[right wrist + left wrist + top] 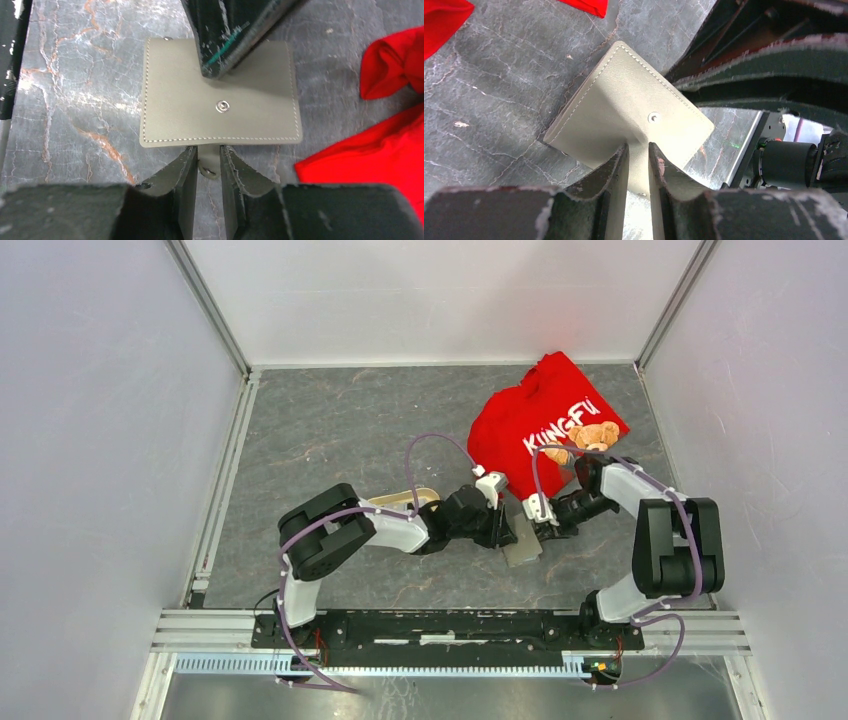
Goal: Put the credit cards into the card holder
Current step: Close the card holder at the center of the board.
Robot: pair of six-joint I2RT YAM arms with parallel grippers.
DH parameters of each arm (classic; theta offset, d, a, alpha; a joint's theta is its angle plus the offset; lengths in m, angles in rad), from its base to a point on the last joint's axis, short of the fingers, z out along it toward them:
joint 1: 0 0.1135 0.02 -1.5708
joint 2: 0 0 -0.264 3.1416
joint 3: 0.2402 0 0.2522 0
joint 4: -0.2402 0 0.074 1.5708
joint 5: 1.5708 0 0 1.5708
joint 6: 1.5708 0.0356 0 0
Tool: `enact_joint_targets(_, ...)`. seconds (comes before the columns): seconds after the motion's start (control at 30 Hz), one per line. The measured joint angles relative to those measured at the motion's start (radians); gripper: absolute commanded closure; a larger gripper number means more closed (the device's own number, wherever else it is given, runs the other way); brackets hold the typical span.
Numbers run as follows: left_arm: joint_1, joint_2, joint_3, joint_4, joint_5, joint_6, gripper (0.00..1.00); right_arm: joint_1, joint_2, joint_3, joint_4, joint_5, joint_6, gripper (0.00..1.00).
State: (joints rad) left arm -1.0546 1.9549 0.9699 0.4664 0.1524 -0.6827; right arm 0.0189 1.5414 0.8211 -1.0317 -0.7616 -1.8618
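The card holder (524, 551) is a flat grey stitched wallet with a metal snap, lying folded shut on the table between both arms. My left gripper (507, 532) is slightly open at one edge of it; the left wrist view shows the grey flap (624, 100) beneath the parted jaws (638, 150). My right gripper (541, 523) is opening at the holder's small snap tab (210, 165) at the opposite edge (207, 152). The holder's top face (190, 110) shows in the right wrist view, with the left fingers (225, 45) on its far edge. No credit cards are in view.
A red shirt (550, 425) with a bear print lies just behind the grippers at the back right, and its folds show in the right wrist view (385, 145). A beige oval tray (422, 497) peeks out behind the left arm. White walls enclose the dark marbled table (340, 430).
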Motion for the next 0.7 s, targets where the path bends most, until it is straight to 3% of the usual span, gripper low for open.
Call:
enact_joint_targets(0.23, 0.003, 0.011, 0.007, 0.005, 0.014, 0.001, 0.71, -0.085, 0.000, -0.002, 0.006, -0.038, -0.003, 0.59)
enact_joint_targets(0.53, 0.004, 0.027, 0.053, -0.043, 0.020, 0.003, 0.71, -0.094, -0.016, -0.006, -0.014, -0.077, -0.021, 0.43)
enact_joint_targets(0.7, 0.004, 0.043, 0.093, -0.083, 0.019, 0.006, 0.71, -0.094, -0.053, 0.018, -0.031, -0.082, 0.060, 0.40)
